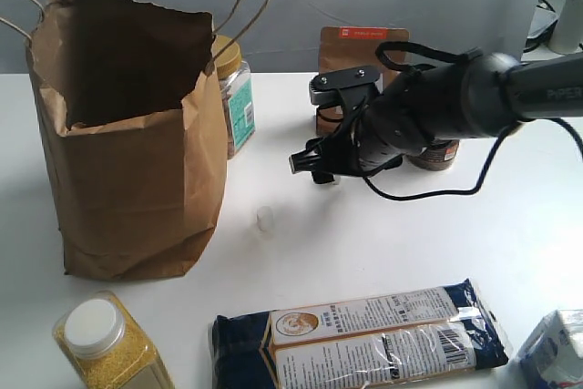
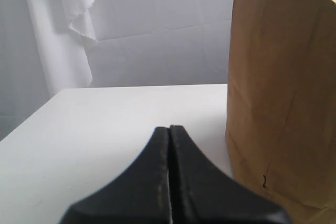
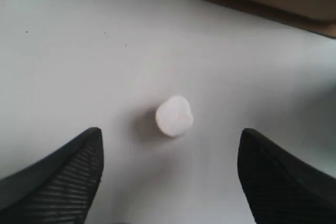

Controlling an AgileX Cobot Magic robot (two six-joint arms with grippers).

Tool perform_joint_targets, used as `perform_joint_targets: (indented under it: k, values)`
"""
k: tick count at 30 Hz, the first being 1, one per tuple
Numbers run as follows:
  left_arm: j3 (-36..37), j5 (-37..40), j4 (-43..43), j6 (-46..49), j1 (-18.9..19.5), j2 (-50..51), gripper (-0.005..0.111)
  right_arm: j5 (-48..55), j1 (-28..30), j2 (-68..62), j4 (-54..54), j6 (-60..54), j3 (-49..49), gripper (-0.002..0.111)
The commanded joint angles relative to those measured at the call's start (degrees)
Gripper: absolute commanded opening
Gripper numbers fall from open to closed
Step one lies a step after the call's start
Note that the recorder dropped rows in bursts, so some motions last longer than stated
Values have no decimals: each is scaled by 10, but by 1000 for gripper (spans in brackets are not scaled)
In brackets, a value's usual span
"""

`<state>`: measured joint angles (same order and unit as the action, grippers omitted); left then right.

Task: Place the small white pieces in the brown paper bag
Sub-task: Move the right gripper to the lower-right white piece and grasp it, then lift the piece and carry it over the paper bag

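One small white piece (image 1: 265,219) stands on the white tabletop (image 1: 383,243), near the foot of the brown paper bag (image 1: 127,143) and not touching it. The bag stands upright with its mouth open and its loop handles raised. The right gripper (image 1: 312,168) hangs above the tabletop, near the piece but apart from it. In the right wrist view its jaws are spread wide and empty, and the piece (image 3: 174,116) sits on the tabletop in the gap ahead of the right gripper (image 3: 170,136), touched by neither jaw.

The left gripper (image 2: 169,177) has its jaws pressed together with nothing between them, well above the tabletop just beside the bag's wall (image 2: 283,103).

A jar with a yellow lid (image 1: 233,88) stands behind the bag. A packet of noodles (image 1: 364,339) and a white-capped jar of yellow grain (image 1: 107,342) lie along the near edge.
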<state>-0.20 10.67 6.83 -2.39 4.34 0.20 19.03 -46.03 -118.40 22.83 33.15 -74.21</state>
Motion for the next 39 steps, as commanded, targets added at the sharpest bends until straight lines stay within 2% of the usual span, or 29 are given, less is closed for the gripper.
perform_joint_targets:
  k: [1, 11, 15, 18, 23, 24, 29, 36, 39]
  values:
    - [2, -2, 2, -2, -5, -2, 0, -5, 5, -31, 5, -4, -35, 64]
    - [2, -2, 2, -2, -5, -2, 0, -5, 22, -69, 13, -4, -59, 55]
    - [2, -2, 2, -2, -5, -2, 0, -12, 22, -77, 18, -15, -59, 47]
    - [2, -2, 2, -2, -5, -2, 0, -19, 22, -80, 18, -16, -59, 34]
    - [2, -2, 2, -2, -5, -2, 0, -5, 22, -80, 21, -25, -59, 2]
    - [2, -2, 2, -2, -5, -2, 0, 1, 22, -80, 20, -27, -59, 0]
    - [2, -2, 2, -2, -5, -2, 0, 41, 22, -61, -24, -33, -39, 0]
    - [2, -2, 2, -2, -5, -2, 0, -81, 17, 49, -45, -34, 127, 0]
    - [2, -2, 2, -2, -5, -2, 0, -98, 8, 128, -45, -33, 187, 0]
